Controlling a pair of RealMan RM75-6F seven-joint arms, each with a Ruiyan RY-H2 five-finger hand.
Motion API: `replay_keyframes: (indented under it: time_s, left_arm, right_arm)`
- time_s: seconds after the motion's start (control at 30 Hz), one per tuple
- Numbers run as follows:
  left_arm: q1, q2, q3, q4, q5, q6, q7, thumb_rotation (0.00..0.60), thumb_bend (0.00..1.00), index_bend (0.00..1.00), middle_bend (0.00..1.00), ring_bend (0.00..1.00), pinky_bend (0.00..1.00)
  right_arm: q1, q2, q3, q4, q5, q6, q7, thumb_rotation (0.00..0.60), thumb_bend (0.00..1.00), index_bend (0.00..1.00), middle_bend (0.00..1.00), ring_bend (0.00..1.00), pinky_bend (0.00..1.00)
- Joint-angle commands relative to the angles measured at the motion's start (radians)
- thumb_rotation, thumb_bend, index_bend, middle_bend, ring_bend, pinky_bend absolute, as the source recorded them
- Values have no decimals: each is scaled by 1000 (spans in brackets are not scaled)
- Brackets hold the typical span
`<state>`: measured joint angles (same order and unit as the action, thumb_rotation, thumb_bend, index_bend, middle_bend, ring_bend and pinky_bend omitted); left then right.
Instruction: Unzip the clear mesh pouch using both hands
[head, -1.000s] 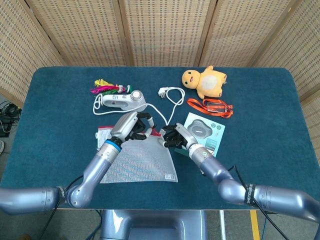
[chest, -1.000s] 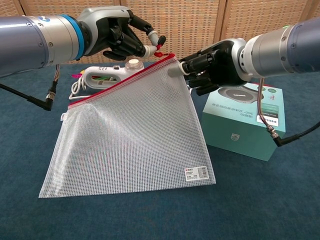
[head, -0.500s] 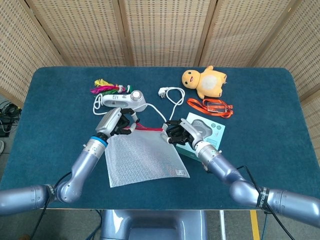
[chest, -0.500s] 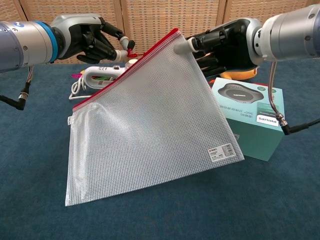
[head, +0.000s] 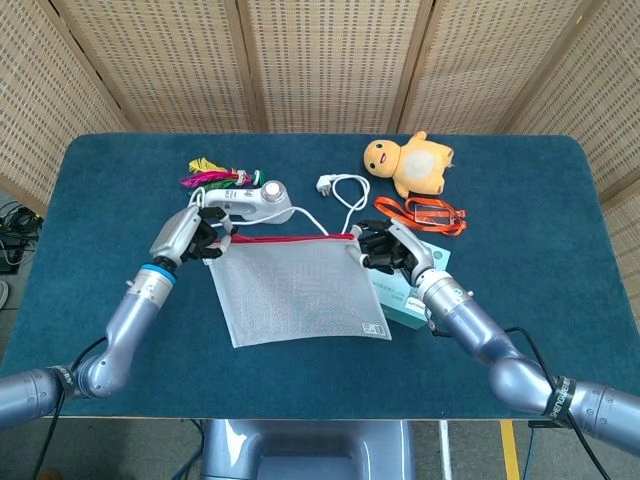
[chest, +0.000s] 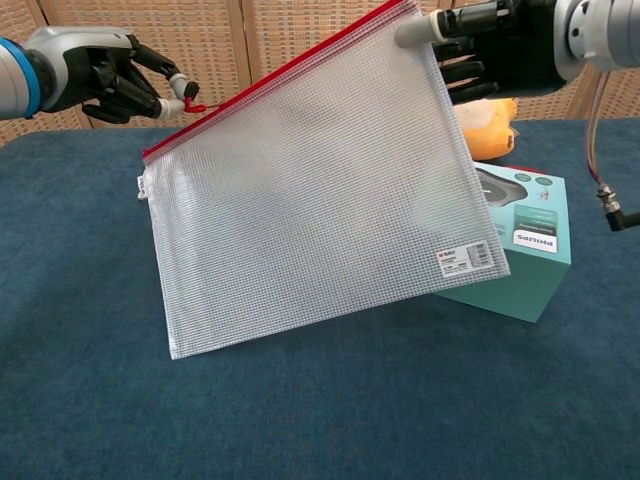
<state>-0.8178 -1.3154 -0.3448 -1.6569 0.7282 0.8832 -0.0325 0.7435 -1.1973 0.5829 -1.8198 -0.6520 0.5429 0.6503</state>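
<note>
The clear mesh pouch (head: 300, 290) (chest: 310, 210) with a red zipper along its top edge hangs lifted above the blue table (head: 100, 200), stretched between both hands. My left hand (head: 197, 237) (chest: 115, 82) pinches the red zipper pull (chest: 192, 105) at the pouch's left end. At the right top corner, my right hand (head: 383, 248) (chest: 495, 45) grips the pouch. The pouch's lower edge hangs free in the chest view, partly covering the teal box (chest: 520, 250).
A teal box (head: 420, 275) lies under my right arm. Behind are a white handheld device (head: 245, 203) with cable and plug (head: 340, 185), colourful tassels (head: 208, 172), a yellow plush toy (head: 410, 163) and an orange lanyard with badge (head: 425, 213).
Both hands moved apart and the right one rose. The left hand drew the zipper pull leftward to the pouch's left end; the right hand carried its corner right and up. The pouch now hangs taut.
</note>
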Motion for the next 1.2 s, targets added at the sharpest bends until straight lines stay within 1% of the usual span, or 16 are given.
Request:
replay_keyframes:
  time_s: [0.03,0.17,0.3,0.5,0.77,0.8,0.83,0.87,0.9,0.93,0.97,1.0,1.07,1.2]
  left_arm:
    - [16,38,10,-10,3,-15,2,600,644,945,1000,948,998]
    - [38,94,23,-28,5,-27,3,600,644,945,1000,948,998]
    - [52,146,42,-36,12,-47,13,600,644,945,1000,949,998]
    - [72,201,54,-50,10,-68,1,600,645,945,1000,948,998]
    - [88,226,53,-60,23,-78,-31,600,639,942,1000,949,998]
    - [90,228,53,-61,26,-79,-36,600,594,906,1000,949,998]
    - [91,229,52,-63,29,-79,-40,600,509,826,1000,949,997]
    - [93,230,51,-64,35,-80,-46,600,326,604,1000,949,994]
    - [95,237,52,-69,53,-96,-57,600,171,374,998,949,989]
    - [99,244,50,-68,66,-106,-71,600,38,140,992,947,982]
    - [103,246,45,-65,82,-106,-85,600,2,29,985,943,978]
    - [110,245,40,-61,103,-99,-101,600,0,17,984,942,977]
    - [122,242,34,-57,137,-78,-122,600,0,0,973,933,971]
    - [137,249,32,-60,176,-60,-140,600,0,0,963,922,958]
  right_arm:
    - [-18,19,10,-5,-6,-3,15,600,722,782,917,940,1000]
    - [-47,50,23,-14,-12,-2,39,600,722,781,917,940,1000]
    - [-72,74,24,-25,-10,-2,59,600,722,781,917,940,1000]
    - [-96,92,22,-34,-18,8,72,600,723,781,917,940,1000]
    - [-105,101,7,-49,-20,18,70,600,717,775,917,940,1000]
    - [-103,103,4,-51,-21,15,68,600,673,729,916,940,1000]
    - [-101,104,3,-52,-23,12,66,600,597,648,914,940,1000]
    - [-98,107,0,-53,-28,7,59,600,421,457,908,939,1000]
    - [-88,116,-18,-52,-47,-4,27,600,221,240,898,938,1000]
    - [-83,119,-29,-50,-52,4,7,600,113,122,891,936,1000]
    - [-79,118,-40,-48,-56,23,-14,600,24,26,884,934,1000]
    - [-75,113,-54,-48,-60,55,-41,600,0,2,880,934,1000]
    - [-71,106,-71,-53,-55,96,-71,600,0,0,880,934,1000]
    - [-69,114,-82,-64,-44,121,-93,600,0,0,880,934,1000]
